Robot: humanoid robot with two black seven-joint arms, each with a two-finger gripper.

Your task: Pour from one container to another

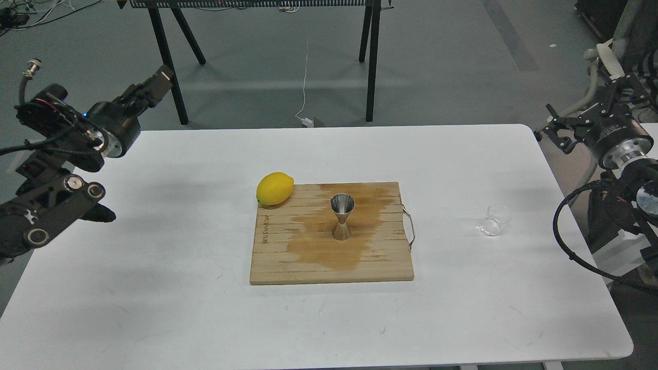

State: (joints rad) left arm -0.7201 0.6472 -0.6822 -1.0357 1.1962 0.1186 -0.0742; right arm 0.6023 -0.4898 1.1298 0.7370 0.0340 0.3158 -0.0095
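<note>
The clear glass cup [494, 220] rests on the white table [154, 288] at the right and stands upright; no gripper touches it. On the wooden cutting board [385, 262], the steel jigger [342, 216] stands upright in a dark wet stain. My left gripper [152, 89] is raised off the table's far left corner, far from the board; its fingers merge into one dark shape. My right gripper [591, 109] hovers beyond the table's right edge, above and behind the cup, with its fingers spread wide and nothing between them.
A yellow lemon [275, 188] sits at the board's far left corner. The board has a metal handle [410, 228] on its right side. A black-legged stand [175, 82] is on the floor behind the table.
</note>
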